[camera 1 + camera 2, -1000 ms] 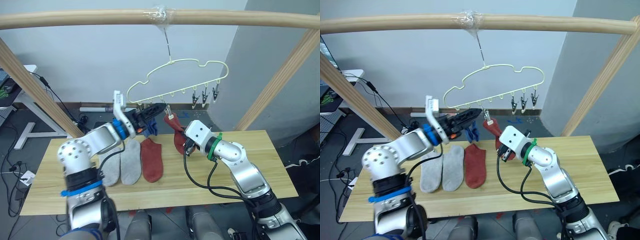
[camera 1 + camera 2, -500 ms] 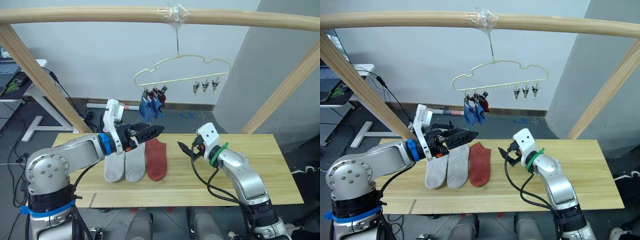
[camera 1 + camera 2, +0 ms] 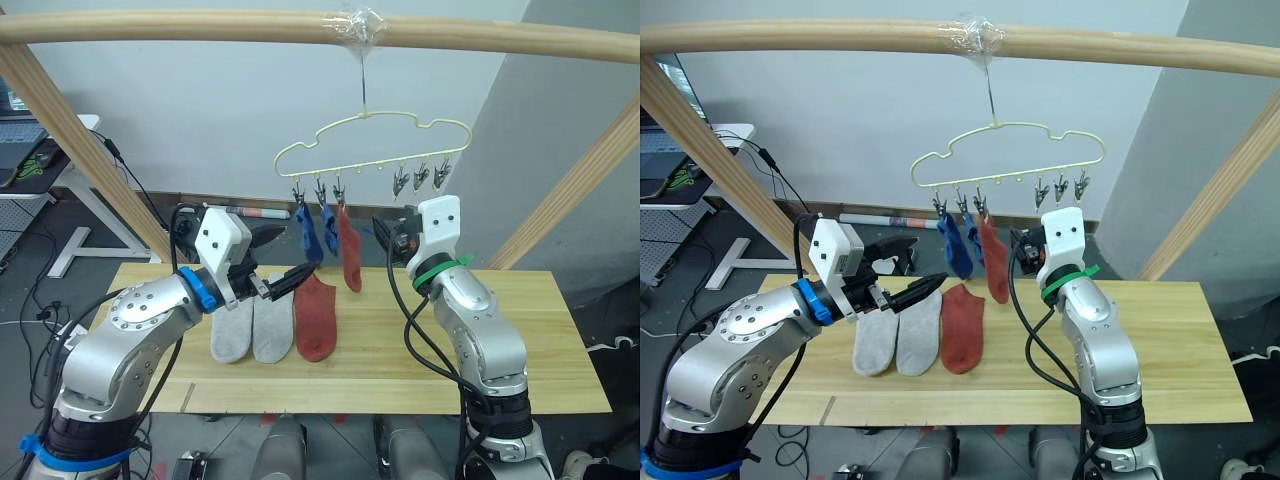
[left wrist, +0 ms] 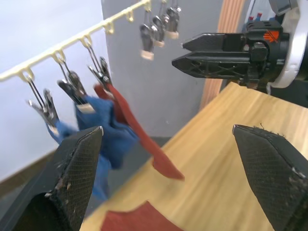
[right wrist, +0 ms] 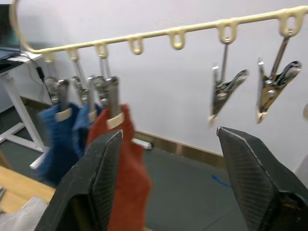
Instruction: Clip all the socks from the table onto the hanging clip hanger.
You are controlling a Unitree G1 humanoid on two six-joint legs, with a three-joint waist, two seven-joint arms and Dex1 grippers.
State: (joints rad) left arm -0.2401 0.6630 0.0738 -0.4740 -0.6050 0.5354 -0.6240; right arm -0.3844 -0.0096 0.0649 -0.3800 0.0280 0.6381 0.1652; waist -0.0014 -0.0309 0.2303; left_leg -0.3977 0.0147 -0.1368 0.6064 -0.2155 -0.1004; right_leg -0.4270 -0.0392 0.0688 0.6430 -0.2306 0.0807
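A cream clip hanger [image 3: 375, 150] hangs from the wooden bar. Two blue socks [image 3: 305, 235] and a rust red sock [image 3: 349, 248] hang from its left clips. Three clips [image 3: 420, 178] on the right hold nothing. On the table [image 3: 560, 340] lie two grey socks [image 3: 230, 330] and a red sock [image 3: 316, 315] side by side. My left gripper [image 3: 285, 262] is open above the lying socks, just left of the hanging ones. My right gripper [image 3: 388, 232] is open just right of the hanging red sock, nothing between its fingers [image 5: 96, 183].
The round wooden bar [image 3: 200, 25] crosses overhead, with slanted posts at left [image 3: 80, 140] and right [image 3: 570, 190]. The table's right half is bare wood. A white desk [image 3: 50, 190] and cables stand behind at the left.
The right gripper has let go of the red sock, which now hangs from a clip. The left gripper has drawn back from the hanger. The camera has shifted.
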